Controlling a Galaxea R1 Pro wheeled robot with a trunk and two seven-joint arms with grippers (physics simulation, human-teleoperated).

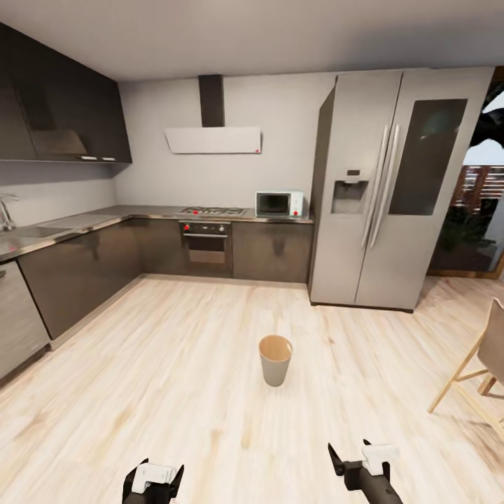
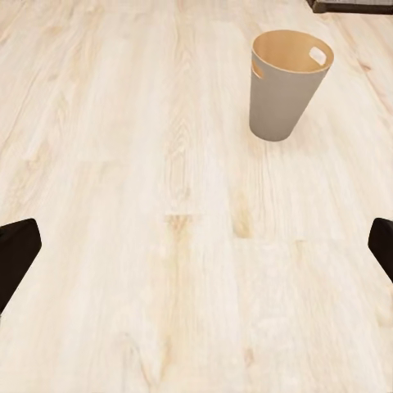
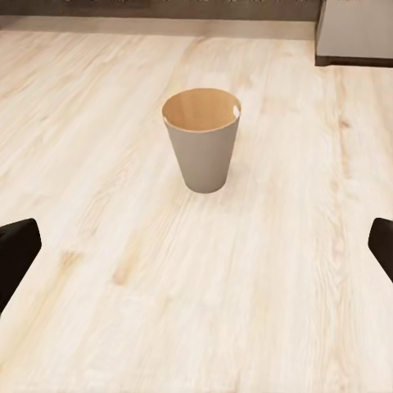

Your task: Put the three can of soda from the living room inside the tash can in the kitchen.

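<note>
The bin (image 1: pixel 275 359) stands upright on the wood floor (image 1: pixel 175 364) in the kitchen, out in the open, well in front of the fridge (image 1: pixel 392 189) and the oven (image 1: pixel 206 246). Its brown inside looks bare, no cans in it as far as I can tell. My left gripper (image 1: pixel 153 474) and right gripper (image 1: pixel 348 451) sit low and near me, well short of the bin, 1 on each side of it. Both are spread wide with nothing between the fingers.

My read: I hold no can, and the step in hand is to drive up to the bin. To do it well, I'd steer for the bin's spot between fridge and oven and keep both grippers tucked in while driving.

The head view gives the whole room: counter, microwave (image 1: pixel 278 203), a chair (image 1: pixel 476 378) off beside the fridge. The left wrist view adds a handle slot (image 2: pixel 317 56) in the bin's rim. The right wrist view looks deeper into the bin (image 3: pixel 202 139).
</note>
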